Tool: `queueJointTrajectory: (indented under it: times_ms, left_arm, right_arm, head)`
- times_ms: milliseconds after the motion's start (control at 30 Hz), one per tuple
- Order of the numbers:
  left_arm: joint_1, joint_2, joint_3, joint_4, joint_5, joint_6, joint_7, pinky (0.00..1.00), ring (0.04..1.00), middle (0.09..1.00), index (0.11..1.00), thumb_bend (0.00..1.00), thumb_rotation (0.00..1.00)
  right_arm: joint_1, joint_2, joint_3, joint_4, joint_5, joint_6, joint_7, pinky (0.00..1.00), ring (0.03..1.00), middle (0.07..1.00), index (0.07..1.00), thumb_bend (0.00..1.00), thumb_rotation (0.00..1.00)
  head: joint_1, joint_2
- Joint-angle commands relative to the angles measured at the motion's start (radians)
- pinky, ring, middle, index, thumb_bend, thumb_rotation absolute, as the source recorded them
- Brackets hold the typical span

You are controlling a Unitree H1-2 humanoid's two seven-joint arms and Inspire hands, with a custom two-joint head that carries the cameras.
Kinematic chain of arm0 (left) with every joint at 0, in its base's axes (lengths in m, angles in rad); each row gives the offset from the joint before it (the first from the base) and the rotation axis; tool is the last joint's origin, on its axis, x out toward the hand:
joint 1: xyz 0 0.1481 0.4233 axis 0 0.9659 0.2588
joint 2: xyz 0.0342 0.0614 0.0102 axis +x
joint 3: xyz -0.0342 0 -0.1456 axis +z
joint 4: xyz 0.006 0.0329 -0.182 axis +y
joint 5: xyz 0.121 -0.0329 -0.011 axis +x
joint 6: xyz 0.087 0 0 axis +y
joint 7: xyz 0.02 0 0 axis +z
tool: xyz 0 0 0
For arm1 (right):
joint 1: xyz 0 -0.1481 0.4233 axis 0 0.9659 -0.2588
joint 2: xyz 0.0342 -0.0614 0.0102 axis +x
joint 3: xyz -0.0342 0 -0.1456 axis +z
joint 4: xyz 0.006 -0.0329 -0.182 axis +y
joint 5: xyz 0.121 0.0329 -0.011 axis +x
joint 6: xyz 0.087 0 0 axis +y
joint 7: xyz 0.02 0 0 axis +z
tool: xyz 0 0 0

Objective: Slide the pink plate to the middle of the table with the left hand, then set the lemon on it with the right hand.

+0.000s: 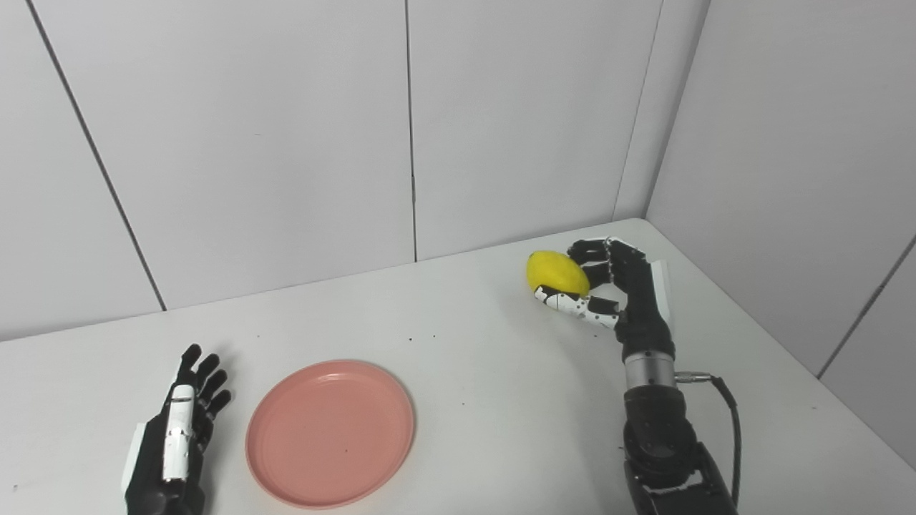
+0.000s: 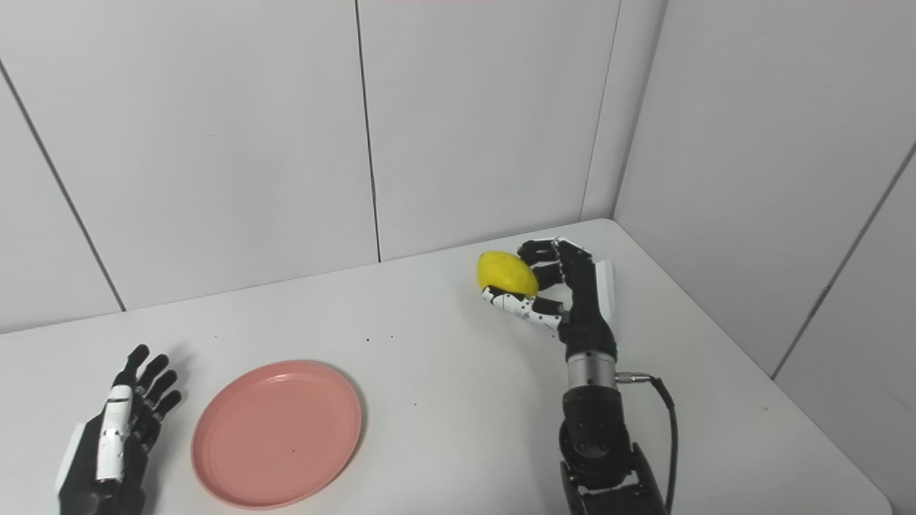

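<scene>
I see my right hand (image 1: pixel 621 286) in the right half of the frame, a little above mid-height, with its fingers and thumb curled around the lemon (image 1: pixel 557 272). The lemon is held at the hand's left side, the thumb under it and the fingers over its right end (whether it has cleared the table (image 1: pixel 486 400) I cannot tell, though a soft shadow lies on the white surface just beneath it). The forearm rises from the bottom edge, right of centre, with a black cable (image 1: pixel 726 422) looping off the wrist.

My left hand (image 1: pixel 172 443) sits in the lower left corner, flat and pointing up the frame, fingers spread and straight, holding nothing. It lies just left of the plate (image 1: pixel 330 433), with a narrow strip of bare table between them, so they are not touching.

The plate is pink, empty, and lies flat in the lower part of the frame, left of centre. The lemon is well apart from it, up and to the right, near the table's far right corner where the grey wall panels (image 1: pixel 286 143) meet.
</scene>
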Motion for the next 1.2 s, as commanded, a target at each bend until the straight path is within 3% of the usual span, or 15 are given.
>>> queueJointTrajectory:
  times_ms: [0,133,300,400,500,733,800,900,1167]
  left_arm:
    - [-0.019,-0.001,-0.003,-0.01,0.008,-0.052,0.002,0.9,0.931,0.941,0.944,0.36,1.0]
    - [-0.016,0.004,-0.007,-0.009,0.012,-0.061,-0.003,0.9,0.928,0.94,0.944,0.37,1.0]
    - [-0.012,0.004,-0.004,-0.013,0.001,-0.054,-0.003,0.9,0.93,0.94,0.944,0.37,1.0]
    - [-0.012,0.003,-0.002,-0.012,-0.007,-0.056,-0.007,0.91,0.934,0.944,0.948,0.37,1.0]
    - [-0.01,0.004,-0.004,-0.015,0.001,-0.047,-0.004,0.91,0.933,0.942,0.946,0.39,1.0]
    - [-0.005,0.007,-0.009,-0.014,0.014,-0.06,-0.002,0.9,0.926,0.936,0.94,0.4,1.0]
    - [-0.004,0.008,-0.008,-0.005,0.01,-0.07,-0.007,0.91,0.931,0.941,0.945,0.41,1.0]
    - [-0.004,0.009,-0.009,0.008,0.009,-0.081,-0.01,0.91,0.932,0.944,0.949,0.42,1.0]
    - [0.009,0.0,-0.035,0.01,0.034,-0.104,-0.007,0.9,0.931,0.946,0.949,0.51,1.0]
  right_arm:
    - [-0.039,0.013,0.014,-0.053,0.01,-0.039,0.009,0.37,0.409,0.509,0.507,0.52,0.0]
    - [-0.04,0.037,0.051,-0.062,0.014,-0.056,0.03,0.48,0.458,0.49,0.491,0.52,0.0]
    - [-0.023,0.104,0.129,-0.104,-0.015,-0.038,0.051,0.49,0.468,0.486,0.491,0.52,0.0]
    - [-0.017,0.113,0.147,-0.116,-0.013,-0.03,0.059,0.49,0.466,0.483,0.496,0.52,0.0]
    - [-0.005,0.155,0.184,-0.115,0.043,-0.034,0.102,0.47,0.454,0.486,0.502,0.52,0.0]
    - [0.001,0.214,0.187,-0.115,0.163,-0.001,0.145,0.45,0.445,0.488,0.501,0.52,0.0]
    - [0.001,0.229,0.186,-0.11,0.204,0.013,0.158,0.54,0.465,0.469,0.513,0.52,0.0]
    - [0.0,0.238,0.186,-0.102,0.237,0.03,0.17,0.56,0.479,0.459,0.514,0.52,0.0]
    - [0.022,0.249,0.186,-0.14,0.366,0.127,0.218,0.6,0.482,0.445,0.516,0.52,0.0]
  head:
    - [0.001,0.001]
    - [0.018,0.004]
    - [0.027,0.008]
    - [0.027,0.008]
    - [0.033,0.012]
    - [0.057,0.022]
    - [0.071,0.027]
    - [0.082,0.031]
    - [0.196,0.059]
